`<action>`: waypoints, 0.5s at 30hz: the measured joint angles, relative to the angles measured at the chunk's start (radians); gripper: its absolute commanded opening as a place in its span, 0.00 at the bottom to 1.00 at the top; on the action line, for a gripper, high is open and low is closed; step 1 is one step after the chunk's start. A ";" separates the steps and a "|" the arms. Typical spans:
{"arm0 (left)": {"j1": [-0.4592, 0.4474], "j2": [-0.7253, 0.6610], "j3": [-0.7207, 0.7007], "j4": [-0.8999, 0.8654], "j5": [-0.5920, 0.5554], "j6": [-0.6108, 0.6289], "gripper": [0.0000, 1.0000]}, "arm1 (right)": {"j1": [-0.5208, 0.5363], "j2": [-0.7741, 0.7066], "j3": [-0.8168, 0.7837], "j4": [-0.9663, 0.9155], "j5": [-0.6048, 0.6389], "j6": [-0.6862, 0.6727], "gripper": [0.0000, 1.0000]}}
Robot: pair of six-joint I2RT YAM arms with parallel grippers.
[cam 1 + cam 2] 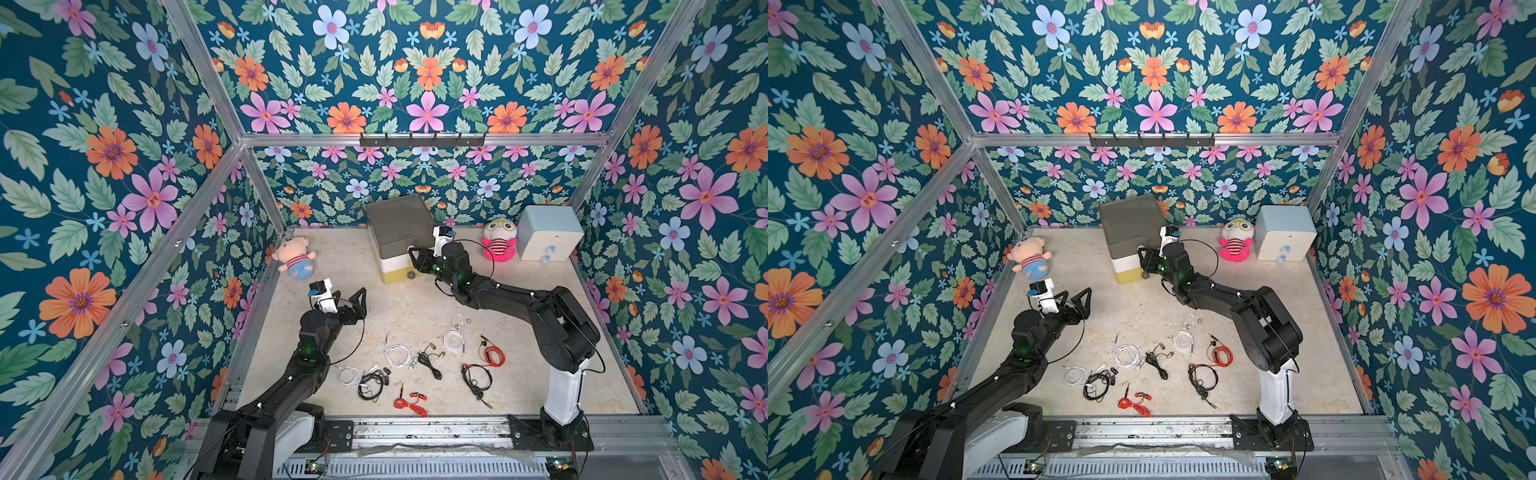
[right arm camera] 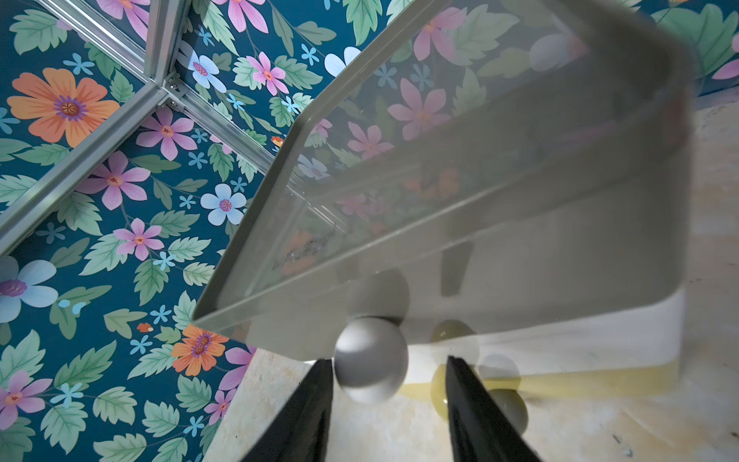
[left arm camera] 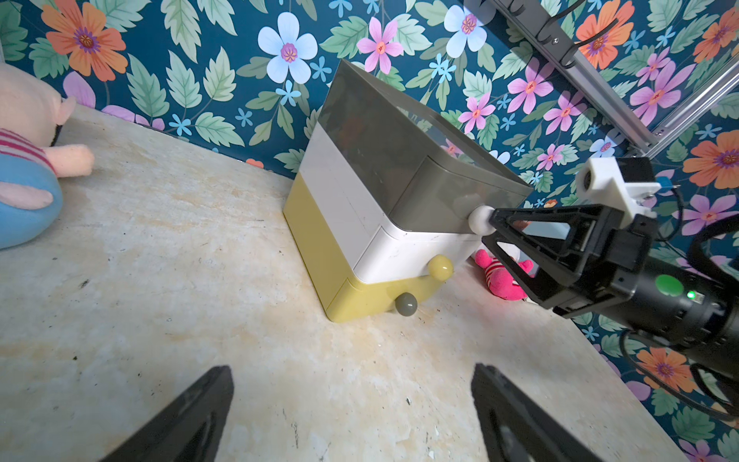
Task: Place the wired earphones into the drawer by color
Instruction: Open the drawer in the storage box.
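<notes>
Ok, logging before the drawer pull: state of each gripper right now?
Left gripper: open, holding nothing.
Right gripper: open, jaws either side of the white knob of the grey top drawer, not yet clamped on it.

We see glossy plastic on the drawer cabinet (image 3: 340,192). The tabletop (image 3: 160,280) looks matt and scuffed, the plush pig (image 3: 24,188) cloth.

A round pale knob (image 2: 370,356) on the grey top drawer (image 2: 520,272) is flanked by the black fingers (image 2: 312,408) of the right gripper (image 2: 388,360); it is touched by one, while a gap is seen at the other.
</notes>
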 measured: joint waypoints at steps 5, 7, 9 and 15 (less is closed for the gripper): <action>0.000 -0.003 0.000 -0.002 -0.002 0.000 0.99 | 0.001 0.024 0.024 0.014 -0.001 0.000 0.42; 0.000 -0.003 0.000 -0.002 -0.004 0.000 0.99 | 0.002 0.030 0.030 0.018 -0.003 0.005 0.37; 0.000 -0.004 0.000 -0.002 -0.005 0.000 0.99 | 0.002 0.032 0.032 0.023 -0.006 0.007 0.34; 0.000 -0.006 0.000 -0.003 -0.008 0.000 0.99 | 0.002 0.032 0.027 0.030 -0.010 0.008 0.30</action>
